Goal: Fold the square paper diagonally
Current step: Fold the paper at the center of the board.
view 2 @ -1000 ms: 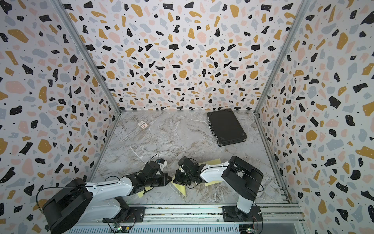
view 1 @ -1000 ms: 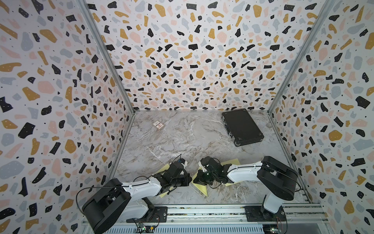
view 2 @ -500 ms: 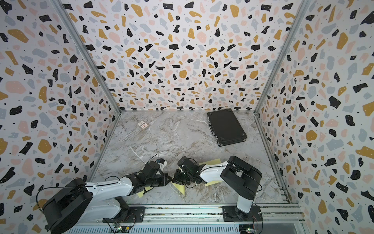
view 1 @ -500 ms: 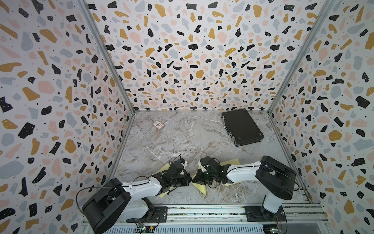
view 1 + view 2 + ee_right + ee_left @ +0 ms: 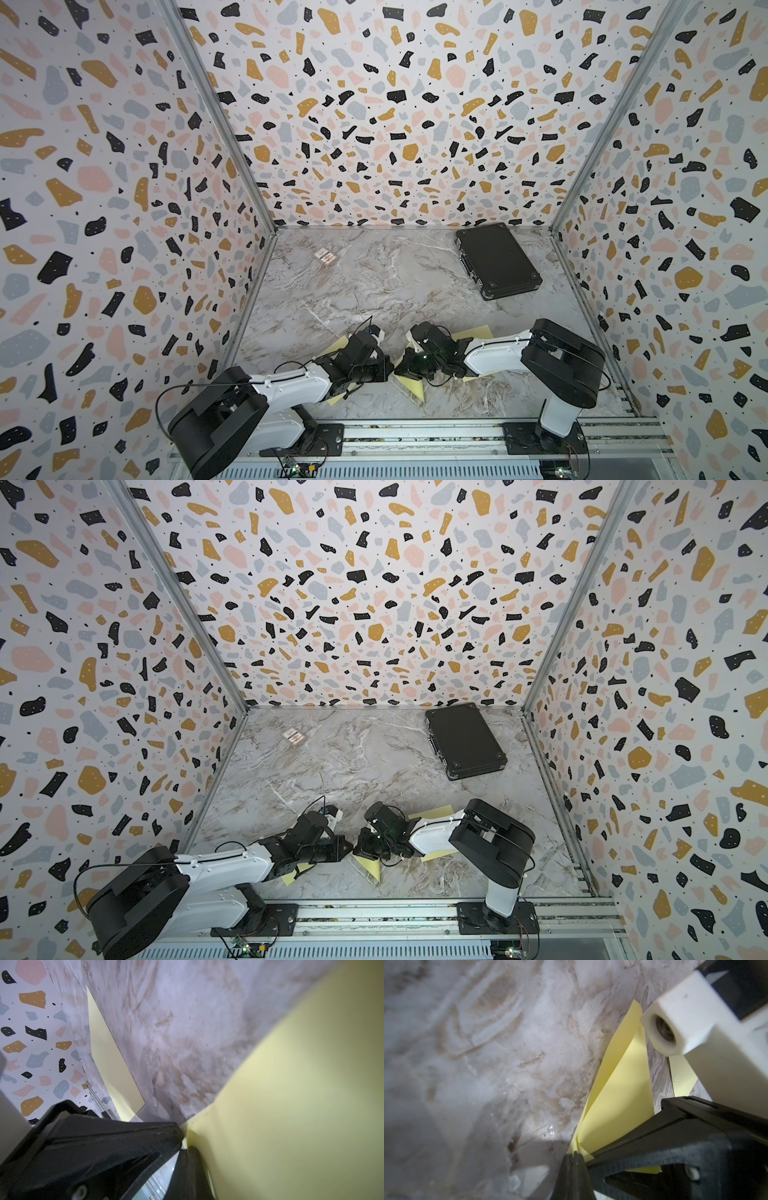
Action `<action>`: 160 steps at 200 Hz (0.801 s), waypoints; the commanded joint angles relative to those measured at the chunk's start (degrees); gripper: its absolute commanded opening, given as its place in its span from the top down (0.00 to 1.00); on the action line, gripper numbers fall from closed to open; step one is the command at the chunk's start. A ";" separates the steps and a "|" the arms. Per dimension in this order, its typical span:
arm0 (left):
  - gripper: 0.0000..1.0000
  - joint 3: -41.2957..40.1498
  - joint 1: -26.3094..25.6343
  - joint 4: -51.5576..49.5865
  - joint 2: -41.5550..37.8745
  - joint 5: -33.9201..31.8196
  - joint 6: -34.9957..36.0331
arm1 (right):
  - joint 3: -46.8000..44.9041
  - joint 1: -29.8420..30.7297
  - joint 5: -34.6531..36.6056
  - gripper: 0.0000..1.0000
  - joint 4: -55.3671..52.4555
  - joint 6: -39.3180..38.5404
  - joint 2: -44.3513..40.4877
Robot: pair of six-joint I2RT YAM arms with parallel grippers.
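Folding is being carried out: the paper (image 5: 413, 386), near the front edge of the desk (image 5: 374, 282), is being pinched by the left hand (image 5: 574, 1157) and right hand (image 5: 186, 1140), both clamped on it. Next, the held corners probably need bringing together and creasing flat.

White links (image 5: 291, 384); black joints (image 5: 561, 365) — thin black cables (image 5: 159, 405).

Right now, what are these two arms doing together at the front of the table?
Both arms are bent low over the marble table, working on one yellow paper. The left claw and the right claw are each shut on it, and it stands partly folded, with two layers raised off the surface. A second yellow sheet lies flat under the right arm. The fold is not yet pressed flat.
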 commanded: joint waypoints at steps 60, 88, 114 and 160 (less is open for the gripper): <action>1.00 -2.14 -0.15 -9.92 -2.33 -5.16 -1.43 | -3.09 0.24 1.67 0.74 -0.72 -0.34 0.60; 1.00 -2.10 -0.15 -11.42 -5.12 -7.48 -3.78 | -3.62 0.24 1.94 0.73 -0.50 -0.31 0.44; 1.00 -2.10 -0.15 -11.19 -8.07 -7.44 -5.03 | -3.43 0.24 2.11 0.68 -0.66 -0.34 0.35; 1.00 -2.58 -0.15 -5.52 -10.10 0.32 -7.37 | -3.54 0.28 3.51 0.95 -2.34 -0.06 0.44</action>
